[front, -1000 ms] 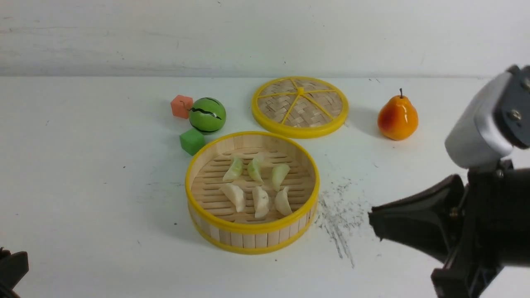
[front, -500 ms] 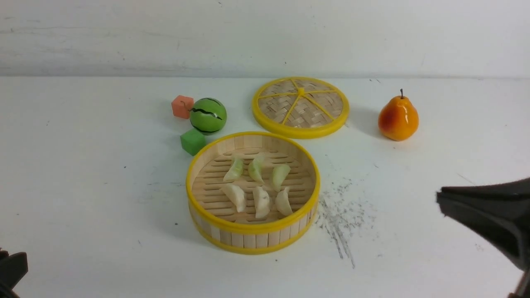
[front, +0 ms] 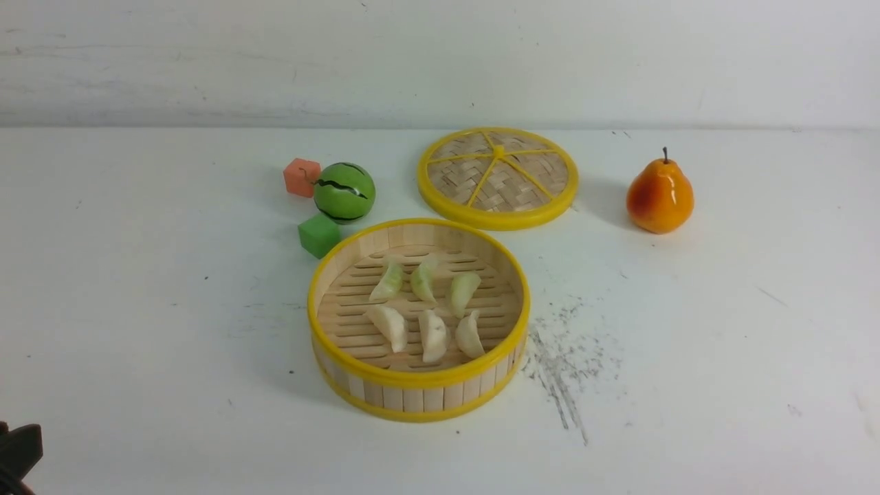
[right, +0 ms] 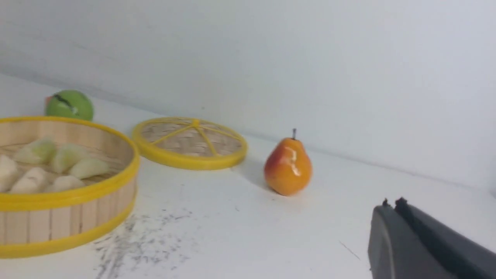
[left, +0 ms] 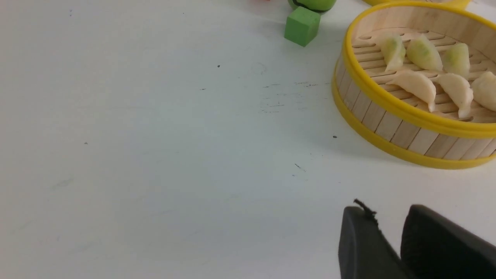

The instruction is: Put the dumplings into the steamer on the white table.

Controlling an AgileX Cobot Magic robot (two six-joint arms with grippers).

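The steamer (front: 412, 377) stands on the white table (front: 137, 309) near the middle. Inside it lie the dumplings: three pale green ones (front: 423, 280) in the far row and three cream-white ones (front: 433, 333) in the near row. The left wrist view shows the steamer (left: 391, 104) off to one side, well apart from my left gripper (left: 387, 211), which is open over bare table with nothing between its fingers. Only a dark corner of that left gripper (front: 17, 447) shows in the front view. My right gripper (right: 392, 203) is shut and empty, away from the steamer (right: 77, 193).
Behind the steamer lies its flat woven lid (front: 498, 177). A pear (front: 660, 196) stands at the back right. A small watermelon ball (front: 344, 192), an orange cube (front: 302, 177) and a green cube (front: 319, 235) sit at the steamer's back left. Grey scratch marks (front: 560, 357) lie to its right.
My right arm has drawn back to the lower right and left the front view. The steamer and the dumplings have not moved.
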